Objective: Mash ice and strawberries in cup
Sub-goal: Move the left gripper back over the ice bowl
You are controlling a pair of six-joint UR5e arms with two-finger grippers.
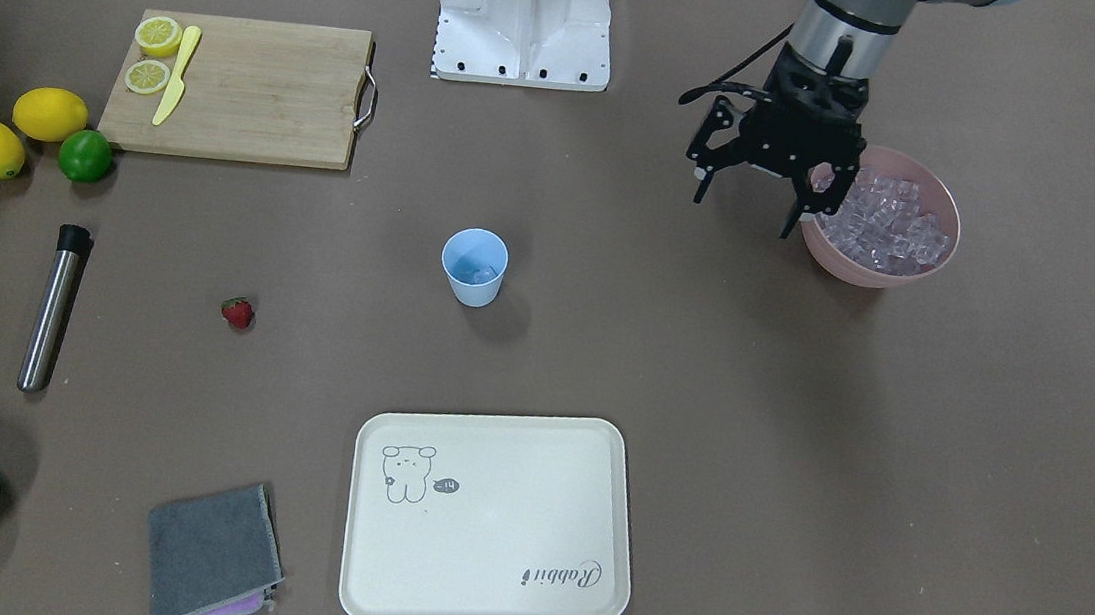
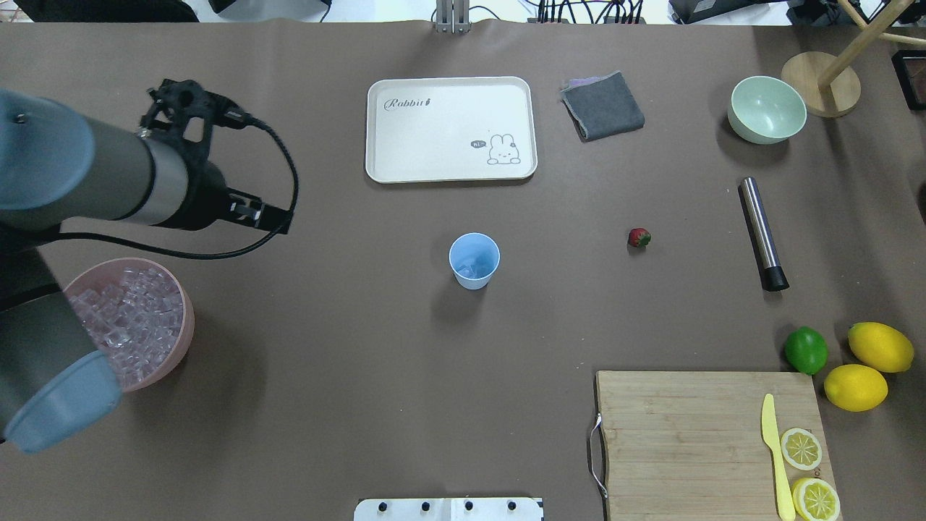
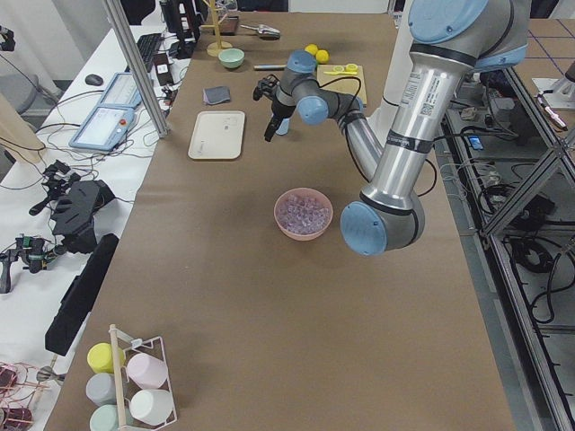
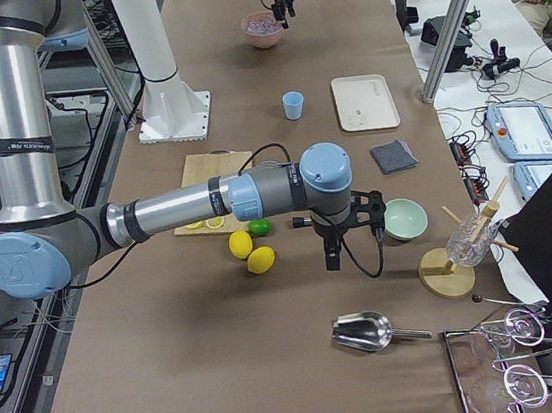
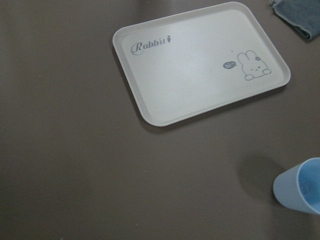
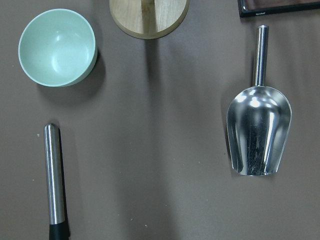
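The small light-blue plastic tumbler (image 1: pixel 474 292) stands upright at the middle of the brown table (image 1: pixel 701 383), with a few clear ice cubes (image 1: pixel 483 272) lying in its bottom. The one small red strawberry (image 1: pixel 237 312) lies on the table well to the cup's right, touching nothing. At the left end sits a round pink bowl (image 1: pixel 862 273) heaped with the rest of the translucent ice (image 1: pixel 892 225).

The left end effector (image 1: pixel 743 216) hangs above the bowl's cup-side rim with its fingers spread well apart, apparently grasping nothing. A pale glint beside one finger may be only the bowl's ice seen behind it. The step in hand looks like ferrying ice from bowl to cup.

To do it well:
- Come straight down on a single cube at the top of the heap.
- Close gently, because the cubes are probably slick and may squirt out.
- Carry the cube over the tumbler's mouth and let go low and centred, because the light cup could tip or a cube could bounce out.

The right end effector (image 4: pixel 331 263) hovers over the far right end, and it is wide open. A steel cylinder with a black end (image 1: pixel 53 310), likely the masher, lies beyond the strawberry, nearer that arm.
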